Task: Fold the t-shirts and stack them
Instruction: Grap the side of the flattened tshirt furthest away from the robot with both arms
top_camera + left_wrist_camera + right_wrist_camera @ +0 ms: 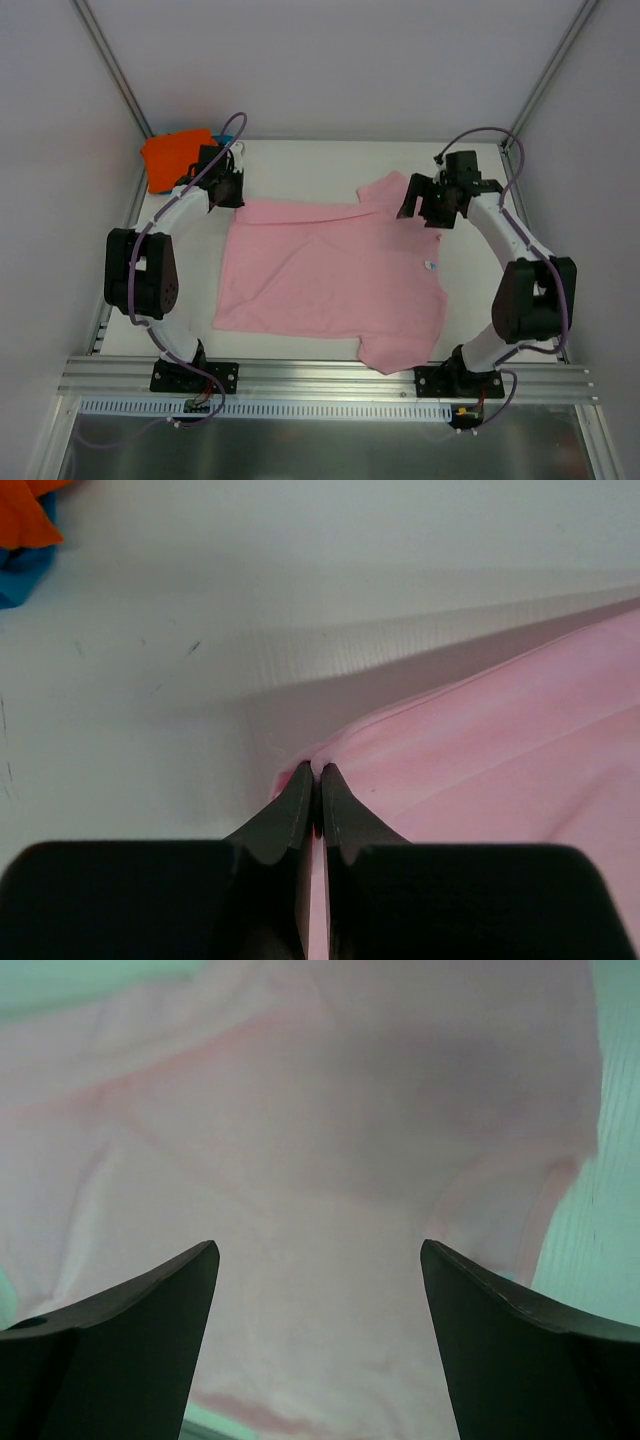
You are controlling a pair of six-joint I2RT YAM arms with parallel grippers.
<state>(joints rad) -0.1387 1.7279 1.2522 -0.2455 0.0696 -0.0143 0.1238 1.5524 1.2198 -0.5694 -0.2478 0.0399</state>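
A light pink t-shirt [330, 275] lies spread flat across the table, its small white neck tag [429, 266] near the right edge. My left gripper [228, 190] sits at the shirt's far left corner, and in the left wrist view the left gripper [318, 772] is shut on the pink t-shirt's edge [480, 740]. My right gripper [418, 205] hovers over the far right sleeve; the right wrist view shows the right gripper [318, 1255] open above pink cloth [320, 1140], holding nothing. An orange t-shirt [175, 155] lies folded at the far left corner, on a teal-blue one [20, 575].
The white table [320, 165] is bounded by side walls with metal frame posts [115, 70]. A metal rail [330, 378] with the arm bases runs along the near edge.
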